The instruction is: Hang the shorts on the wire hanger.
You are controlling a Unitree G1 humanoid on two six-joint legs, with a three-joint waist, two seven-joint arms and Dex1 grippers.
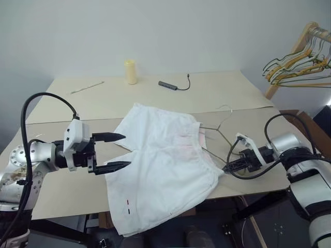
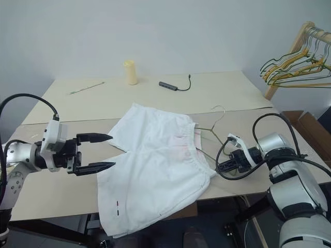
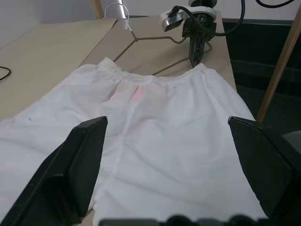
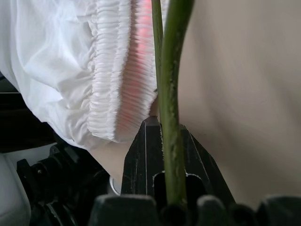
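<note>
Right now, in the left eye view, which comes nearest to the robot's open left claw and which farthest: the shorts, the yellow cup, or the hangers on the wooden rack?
From the left gripper:
1. The shorts, spread on the table just beside its fingertips.
2. The yellow cup, upright at the table's far side.
3. The hangers on the wooden rack, beyond the table's far right corner.

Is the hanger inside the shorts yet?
Partly: hanger wire runs under the shorts' waistband; its hook lies outside on the table.
</note>
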